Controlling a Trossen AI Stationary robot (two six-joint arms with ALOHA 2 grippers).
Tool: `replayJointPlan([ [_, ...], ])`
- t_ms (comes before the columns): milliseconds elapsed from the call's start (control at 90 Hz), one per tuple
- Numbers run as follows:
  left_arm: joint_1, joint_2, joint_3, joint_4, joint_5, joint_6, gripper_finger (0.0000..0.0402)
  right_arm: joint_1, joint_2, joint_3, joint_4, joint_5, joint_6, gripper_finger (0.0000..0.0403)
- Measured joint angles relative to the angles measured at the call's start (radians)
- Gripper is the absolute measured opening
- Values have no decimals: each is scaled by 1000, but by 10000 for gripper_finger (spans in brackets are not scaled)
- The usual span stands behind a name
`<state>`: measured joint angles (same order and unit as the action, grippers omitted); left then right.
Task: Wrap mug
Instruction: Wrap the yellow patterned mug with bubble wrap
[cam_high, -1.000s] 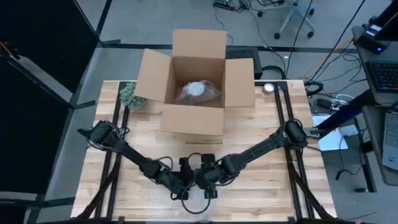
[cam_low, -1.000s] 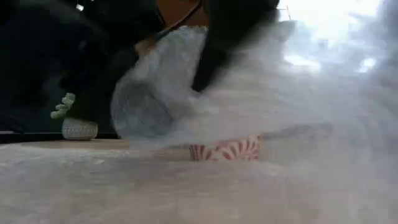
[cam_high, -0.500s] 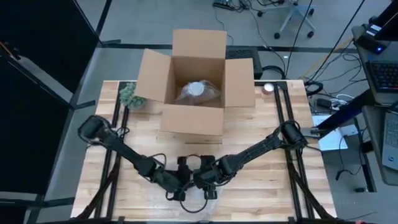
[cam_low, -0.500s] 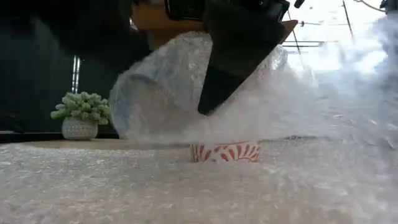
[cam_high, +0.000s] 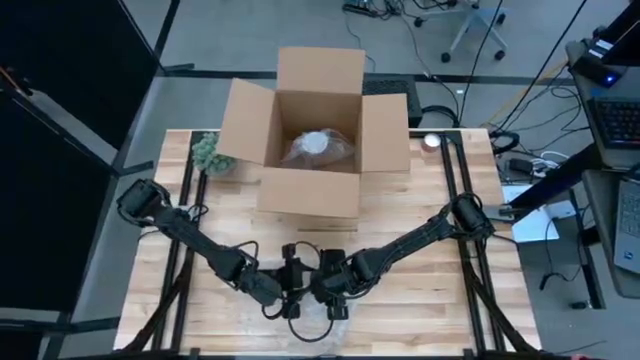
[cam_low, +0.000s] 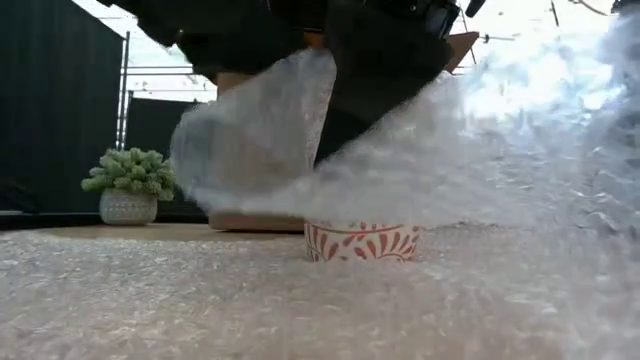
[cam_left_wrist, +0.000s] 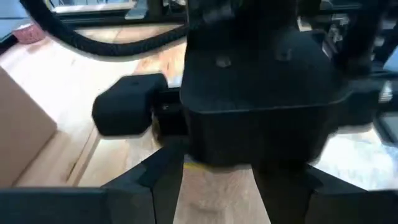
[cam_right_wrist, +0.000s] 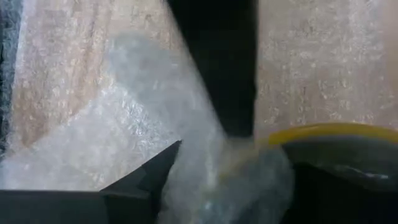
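Both arms met low over the near middle of the wooden bench (cam_high: 420, 200), their wrists almost touching. The right claw (cam_high: 335, 298) reached down beside the mug (cam_low: 362, 241), a red-and-white patterned cup that stood on the bubble wrap (cam_low: 300, 300) spread across the near part of the bench; in the low view only the mug's lower band showed, the rest hidden behind a lifted fold of the wrap. That fold rose from the mug's left side and draped up over it, with a dark finger (cam_low: 375, 80) of the right claw behind it. In the right wrist view the wrap bunched between that claw's two fingers, next to the mug's yellow rim (cam_right_wrist: 329, 132), so the right claw appeared clamped on the bubble wrap. The left claw (cam_high: 292, 300) sat just to the left of the right one, facing it; its wrist view was filled by the other arm's dark housing, with bare wood showing in the wide gap between its own fingers, which stood apart and held nothing. At the far middle of the bench an open cardboard box (cam_high: 310, 130) held a bundle already wrapped in clear film (cam_high: 318, 147). A small potted succulent (cam_high: 208, 153) stood just left of the box, near the far left corner.
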<state>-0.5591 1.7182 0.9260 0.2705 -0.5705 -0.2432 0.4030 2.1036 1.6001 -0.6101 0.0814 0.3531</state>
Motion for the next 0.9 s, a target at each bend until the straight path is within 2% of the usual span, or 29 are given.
replayJointPlan([
  [167,19,61,0,75,-10,45,173,-2,0,0,-9,-2,7,180],
  [467,22,87,5,67,-12,44,173,-2,-22,3,-62,-10,27,180],
  [756,22,87,3,60,-8,47,173,4,-48,178,-284,-2,24,180],
  [900,21,87,2,61,-8,47,173,13,-50,296,-475,-2,52,180],
])
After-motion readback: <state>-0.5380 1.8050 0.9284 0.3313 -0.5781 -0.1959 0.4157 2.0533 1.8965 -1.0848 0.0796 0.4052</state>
